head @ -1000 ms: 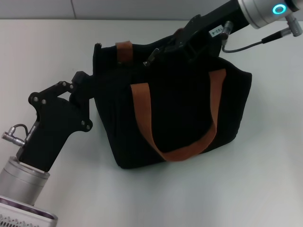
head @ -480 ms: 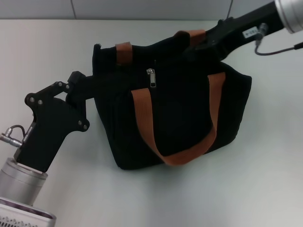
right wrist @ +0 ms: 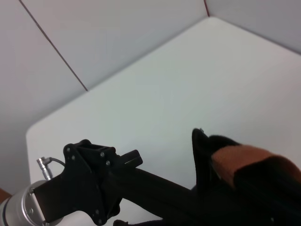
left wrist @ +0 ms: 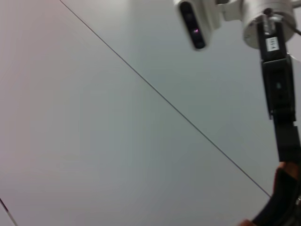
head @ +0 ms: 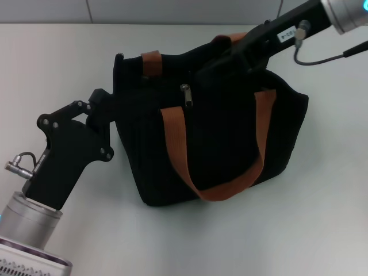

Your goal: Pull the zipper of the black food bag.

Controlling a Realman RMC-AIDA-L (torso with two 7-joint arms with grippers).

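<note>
The black food bag point(head: 224, 138) stands on the white table in the head view, with orange-brown straps point(head: 175, 144) hanging down its front. Its silver zipper point(head: 186, 95) pull dangles from the top edge, left of centre. My left gripper point(head: 111, 106) is at the bag's left end, shut on the fabric there. My right gripper point(head: 204, 63) reaches in from the upper right and lies over the bag's top, just right of the zipper pull and apart from it. The right wrist view shows the left gripper point(right wrist: 141, 176) meeting the bag point(right wrist: 221, 197) under an orange strap point(right wrist: 242, 160).
The white table point(head: 322, 218) spreads around the bag, and a wall runs along its far edge. A cable point(head: 322, 57) hangs from my right arm above the bag's right end. In the left wrist view the right arm point(left wrist: 278, 89) stands against the pale wall.
The zipper pull was at my right gripper's tip a second ago and now hangs loose on the bag. The right gripper drew back to the right, then returned a little leftward.
</note>
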